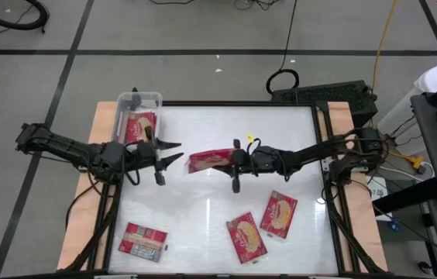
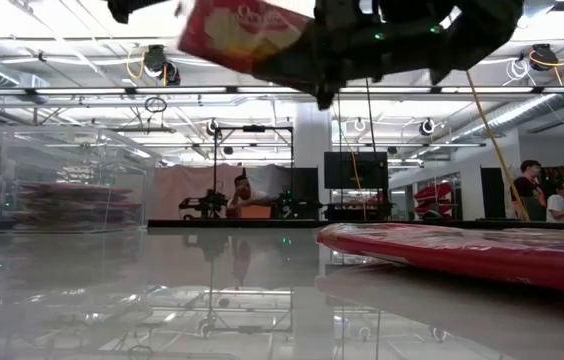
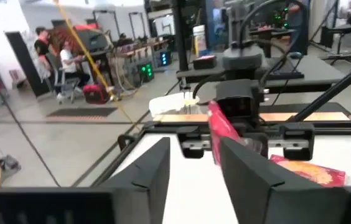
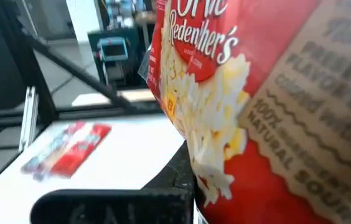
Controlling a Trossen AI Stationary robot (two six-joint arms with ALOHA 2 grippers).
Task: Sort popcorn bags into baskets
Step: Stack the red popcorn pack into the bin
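Two dark jointed arms — black cabling, tapered fingers [image 3: 154, 177].

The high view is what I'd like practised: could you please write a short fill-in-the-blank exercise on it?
1. The right gripper holds one popcorn bag ____ the table.
2. The clear basket already holds ____ bags.
3. ____ bags lie loose on the table.
4. The left gripper has its jaws ____.

Missing words: above; several; three; open

The popcorn bag [image 4: 244, 106] held up close shows the words "Redenbacher's" in a red circle, "100%" lower down, and "FLAVORS" on its side panel.
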